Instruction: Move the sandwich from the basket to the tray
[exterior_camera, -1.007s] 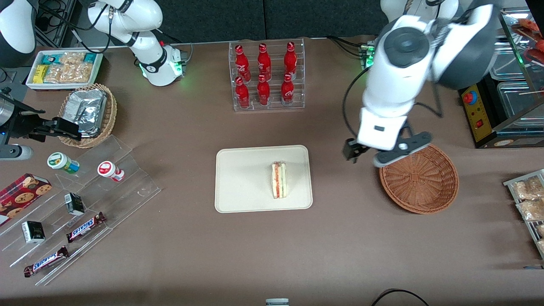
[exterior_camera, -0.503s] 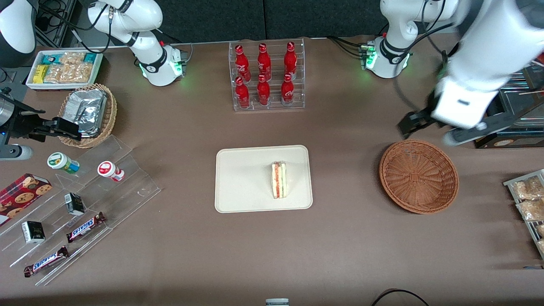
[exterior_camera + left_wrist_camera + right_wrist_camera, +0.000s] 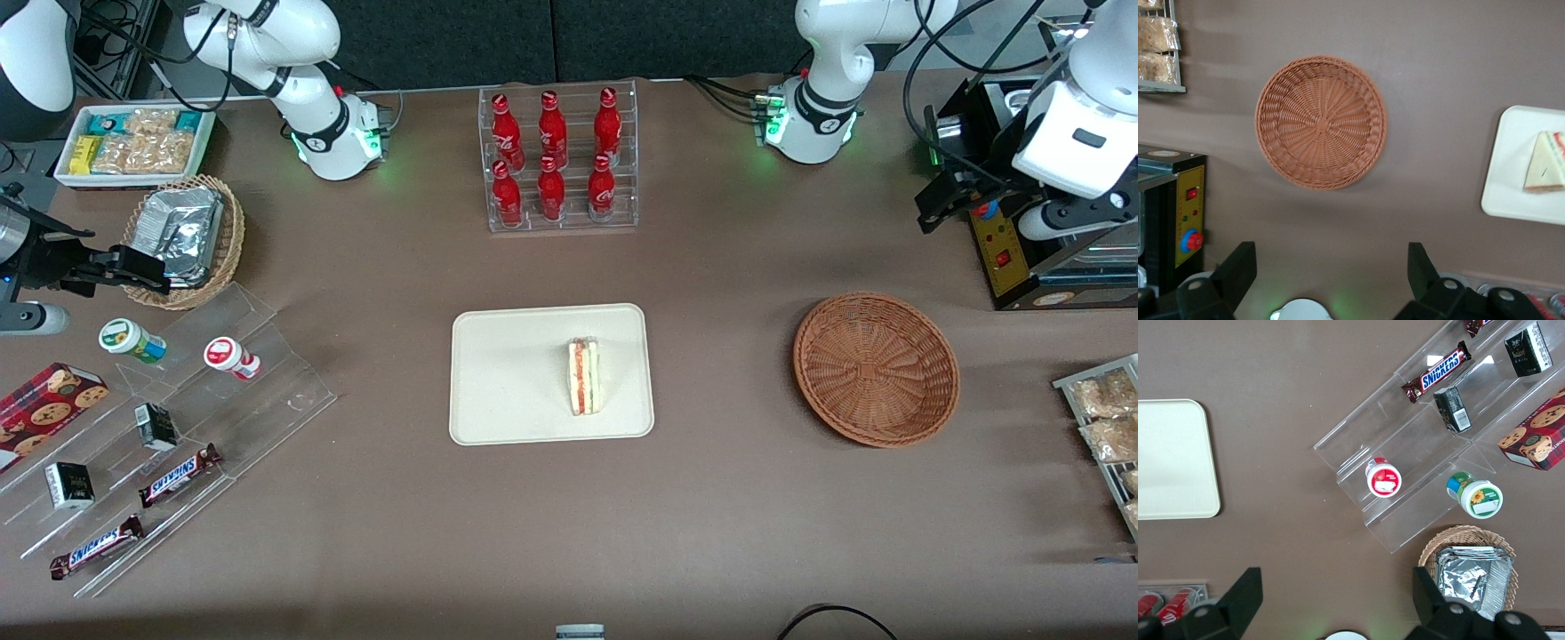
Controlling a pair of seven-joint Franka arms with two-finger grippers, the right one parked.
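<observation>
The sandwich (image 3: 584,377), a pale wedge with red and green filling, lies on the cream tray (image 3: 507,373) at mid-table. In the left wrist view the sandwich (image 3: 1545,163) shows on the tray (image 3: 1509,175) too. The reddish-brown wicker basket (image 3: 876,369) sits beside the tray, toward the working arm's end, with nothing in it (image 3: 1320,122). My gripper (image 3: 1062,218) hangs high, farther from the camera than the basket, over the table's end. It (image 3: 1330,267) is open, its black fingers (image 3: 1238,267) wide apart with nothing between them.
A clear rack of red bottles (image 3: 557,158) stands farther back than the tray. A yellow control box (image 3: 1000,240) and a rack of snack packets (image 3: 1102,418) flank the basket. Toward the parked arm's end are acrylic shelves (image 3: 178,427) and a tan basket of foil packets (image 3: 182,236).
My gripper left the basket's rim, rising and moving away from the camera toward the working arm's end of the table. The sandwich stayed on the tray.
</observation>
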